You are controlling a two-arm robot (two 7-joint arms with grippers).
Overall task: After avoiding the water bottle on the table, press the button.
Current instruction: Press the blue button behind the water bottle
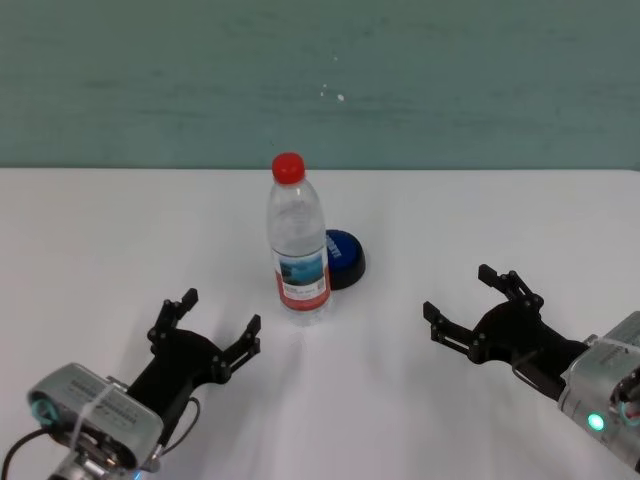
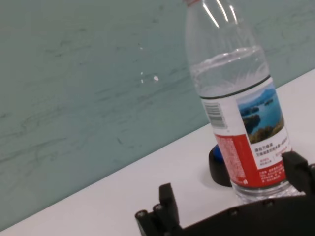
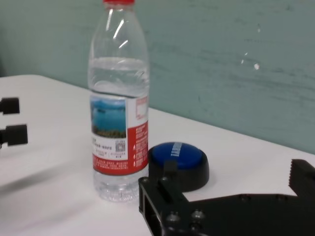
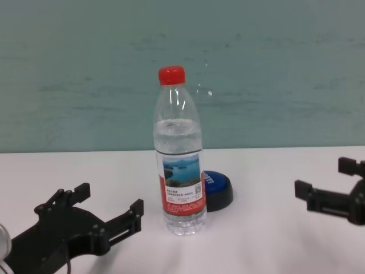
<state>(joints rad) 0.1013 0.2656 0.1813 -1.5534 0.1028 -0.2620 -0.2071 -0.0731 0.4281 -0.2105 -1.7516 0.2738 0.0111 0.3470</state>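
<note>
The water bottle (image 1: 298, 250) stands upright on the white table (image 1: 100, 240), clear with a red cap and a red-and-white lake label. The blue button (image 1: 346, 255) with a black base sits just behind the bottle to its right, touching or nearly touching it and partly hidden by it. My left gripper (image 1: 220, 315) is open and empty, low over the table, near and left of the bottle. My right gripper (image 1: 460, 292) is open and empty, to the right of the bottle and button. The right wrist view shows the button (image 3: 179, 160) beside the bottle (image 3: 119, 108).
A teal wall (image 1: 320, 80) runs along the table's far edge. White tabletop extends to both sides of the bottle and behind the button (image 4: 219, 188).
</note>
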